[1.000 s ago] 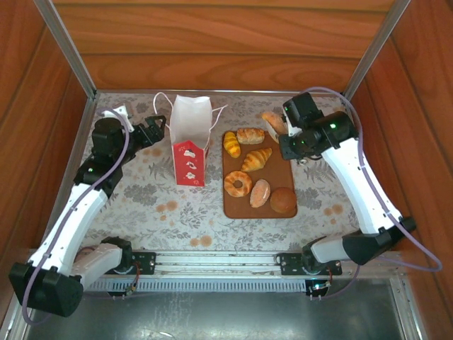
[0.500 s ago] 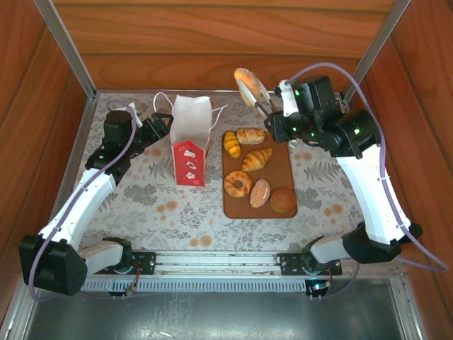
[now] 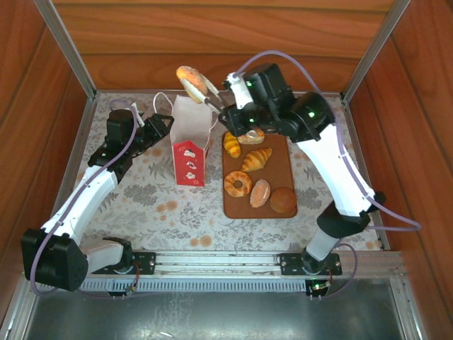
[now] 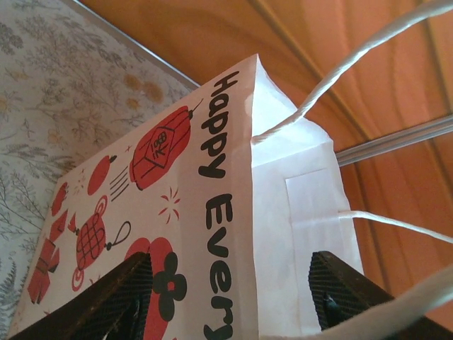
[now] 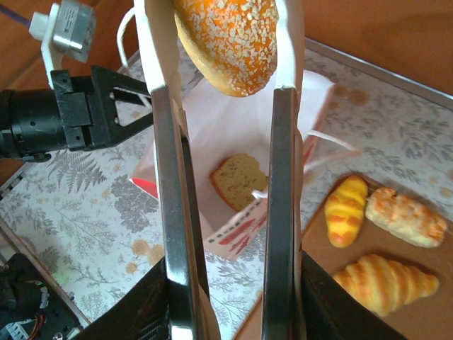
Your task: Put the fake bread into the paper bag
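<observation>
Place: robot lab test cell.
Walls: wood panels (image 3: 212,42), aluminium posts (image 3: 67,49).
Bench: floral tablecloth (image 3: 156,205); two robot arms (image 3: 340,177) bolted to a metal rail (image 3: 212,261).

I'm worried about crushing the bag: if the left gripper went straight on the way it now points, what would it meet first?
The paper bag. Its upright corner sits right between the spread jaws of the left gripper, so it would probably press into that corner first.

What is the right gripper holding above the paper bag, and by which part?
The right gripper squeezes metal tongs across both arms; their tips pinch a sesame-topped roll by its sides above the paper bag.
</observation>
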